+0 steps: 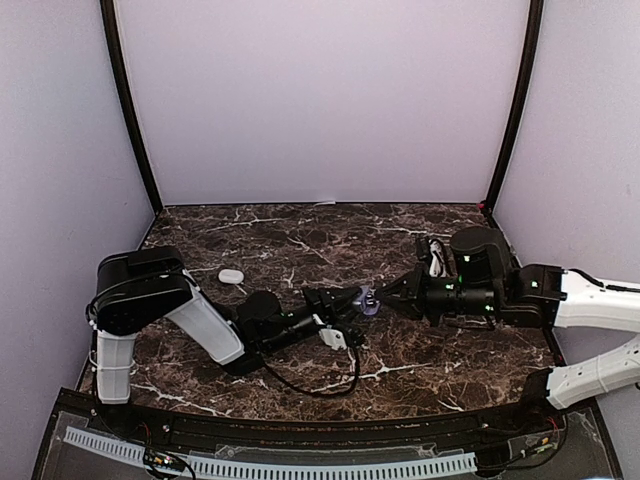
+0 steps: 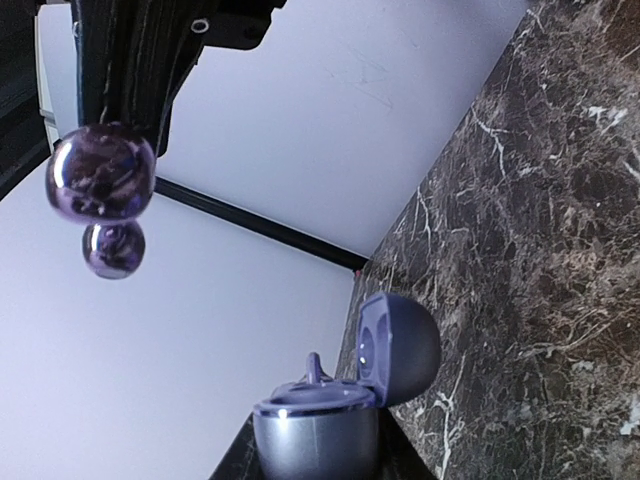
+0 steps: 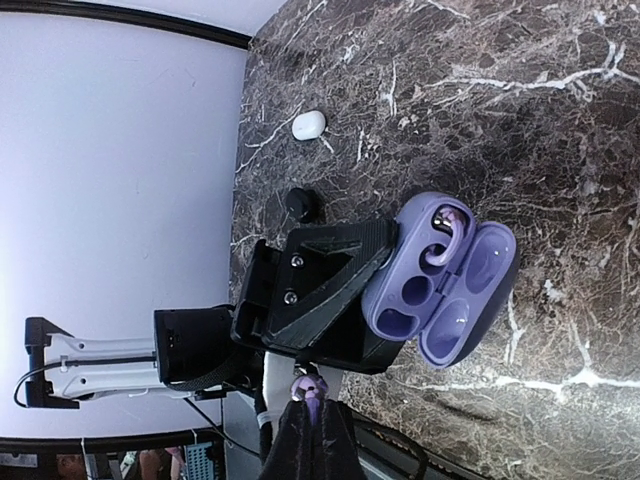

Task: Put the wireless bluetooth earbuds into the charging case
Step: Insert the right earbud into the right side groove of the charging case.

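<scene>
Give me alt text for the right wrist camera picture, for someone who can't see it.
An open purple charging case, gripped by the left gripper, has one purple earbud seated and one socket empty, the dark marble table behind it. At the bottom edge the right gripper holds a second purple earbud; a white case lies farther off.

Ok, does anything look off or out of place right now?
Nothing looks spilled or damaged. The purple case sits open in the left gripper, one bud in a slot, the other slot empty. The right gripper holds the second bud beside it. A small white item lies apart on the table.
</scene>
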Controlling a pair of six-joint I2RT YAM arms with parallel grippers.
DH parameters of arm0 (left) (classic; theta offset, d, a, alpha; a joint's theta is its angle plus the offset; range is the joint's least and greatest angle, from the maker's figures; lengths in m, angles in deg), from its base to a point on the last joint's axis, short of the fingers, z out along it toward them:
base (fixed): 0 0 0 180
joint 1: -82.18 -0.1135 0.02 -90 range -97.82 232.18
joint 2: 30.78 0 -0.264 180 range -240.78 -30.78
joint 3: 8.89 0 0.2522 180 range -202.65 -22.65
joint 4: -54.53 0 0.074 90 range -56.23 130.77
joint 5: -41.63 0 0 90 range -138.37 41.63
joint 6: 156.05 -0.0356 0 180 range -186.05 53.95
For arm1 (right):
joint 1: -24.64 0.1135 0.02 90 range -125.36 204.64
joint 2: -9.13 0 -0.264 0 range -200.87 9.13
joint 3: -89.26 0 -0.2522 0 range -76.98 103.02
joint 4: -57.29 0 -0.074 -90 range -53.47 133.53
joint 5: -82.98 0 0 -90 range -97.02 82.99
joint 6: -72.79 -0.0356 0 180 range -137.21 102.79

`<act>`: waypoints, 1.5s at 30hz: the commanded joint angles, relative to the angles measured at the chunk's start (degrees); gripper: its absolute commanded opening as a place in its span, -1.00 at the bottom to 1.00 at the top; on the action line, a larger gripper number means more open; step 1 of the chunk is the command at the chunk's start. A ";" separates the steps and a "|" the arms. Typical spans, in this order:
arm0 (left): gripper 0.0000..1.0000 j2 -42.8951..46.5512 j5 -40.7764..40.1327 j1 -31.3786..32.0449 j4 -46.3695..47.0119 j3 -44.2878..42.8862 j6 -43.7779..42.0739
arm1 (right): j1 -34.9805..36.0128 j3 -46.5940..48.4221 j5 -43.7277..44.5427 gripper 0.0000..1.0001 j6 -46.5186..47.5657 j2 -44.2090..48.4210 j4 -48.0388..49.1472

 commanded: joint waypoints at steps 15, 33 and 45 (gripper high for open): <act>-1.00 0.78 -2.32 0.75 8.31 0.45 -1.01 | 0.70 3.30 8.14 -1.00 -11.79 -4.38 -1.48; -1.00 1.34 -2.85 1.39 7.47 -0.18 -1.37 | 0.70 3.18 7.91 -1.00 -11.02 -7.19 2.13; -1.00 1.34 -3.24 1.73 6.70 -0.57 -1.86 | 0.70 2.89 7.81 -1.00 -11.00 -9.05 3.15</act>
